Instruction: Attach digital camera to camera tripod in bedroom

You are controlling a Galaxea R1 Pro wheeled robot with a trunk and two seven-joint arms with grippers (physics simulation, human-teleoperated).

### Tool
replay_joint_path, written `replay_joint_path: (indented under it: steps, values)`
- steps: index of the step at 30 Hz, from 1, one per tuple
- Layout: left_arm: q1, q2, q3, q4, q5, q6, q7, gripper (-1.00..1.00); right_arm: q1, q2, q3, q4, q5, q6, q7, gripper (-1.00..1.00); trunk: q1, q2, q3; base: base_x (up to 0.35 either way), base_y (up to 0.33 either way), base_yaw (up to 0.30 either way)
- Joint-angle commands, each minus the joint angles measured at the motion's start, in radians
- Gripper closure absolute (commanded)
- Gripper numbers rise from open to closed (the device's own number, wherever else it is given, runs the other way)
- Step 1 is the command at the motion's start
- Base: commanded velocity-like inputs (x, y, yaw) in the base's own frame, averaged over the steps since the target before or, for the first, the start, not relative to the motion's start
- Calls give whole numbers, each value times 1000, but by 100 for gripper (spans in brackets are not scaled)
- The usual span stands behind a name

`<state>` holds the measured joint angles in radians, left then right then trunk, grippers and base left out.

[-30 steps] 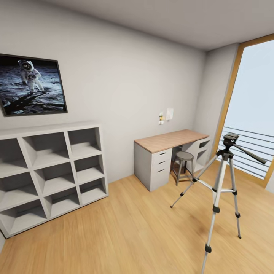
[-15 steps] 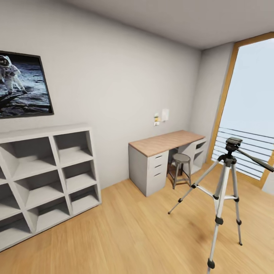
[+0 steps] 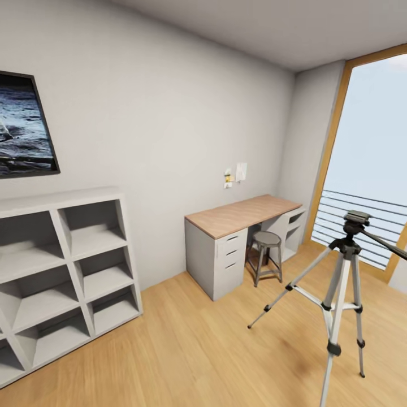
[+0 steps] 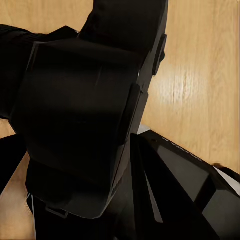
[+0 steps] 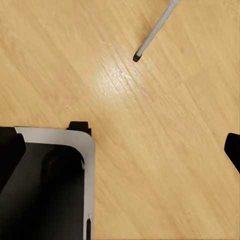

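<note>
The whole head view has swung to the right since the earlier frames: the framed picture (image 3: 25,127) and the white cube shelves (image 3: 62,271) sit further toward 9 o'clock, and the camera tripod (image 3: 343,299) has slid toward 4 o'clock. That is the camera turning; the things themselves stand where they were.

In the left wrist view the left end effector (image 4: 85,125) shows as a dark black mass close to the lens, over the light wood floor (image 4: 200,90). Something black and chunky appears to sit between its parts, but the frame is too dark to tell whether that is the digital camera, or whether the fingers are spread or pressed together.

In the right wrist view I cannot tell the right end effector's state. A black and grey robot part (image 5: 47,185) lies at 7 o'clock over the floor, and one silver tripod leg with its black foot (image 5: 136,58) touches the floor at 1 o'clock.

Further out in the head view, the tripod stands upright on the floor at 4 o'clock, legs splayed, pan handle pointing right. The wood-topped surface (image 3: 243,215) stands against the wall at centre, a round grey stool (image 3: 266,254) tucked under it. A tall window (image 3: 370,164) with railing bars fills 3 o'clock.
</note>
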<state>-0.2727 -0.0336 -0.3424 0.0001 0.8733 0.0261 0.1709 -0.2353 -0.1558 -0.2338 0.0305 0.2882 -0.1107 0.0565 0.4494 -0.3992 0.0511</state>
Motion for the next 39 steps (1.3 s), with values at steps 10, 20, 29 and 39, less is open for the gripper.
replay_joint_path:
  steps: [10, 20, 29, 39]
  values:
    - [0, 0, -9, 0, 7, 3, 4, 100, -1, -1, -9, 3, 8, -1, 3, -100, 1, -1, 0, 32, 0, -148]
    - [0, -1, -9, 0, 6, 2, 4, 100, -1, -1, -9, 3, 8, -1, 2, -100, 1, -1, 0, 2, 0, -279]
    - [0, -5, -9, 0, 6, 2, 4, 100, -1, -1, -9, 3, 8, -1, 3, -100, 1, -1, 0, 63, 0, -289]
    - [0, -5, -9, 0, 6, 2, 4, 100, -1, -1, -9, 3, 8, -1, 2, -100, 1, -1, 0, 288, 0, -289]
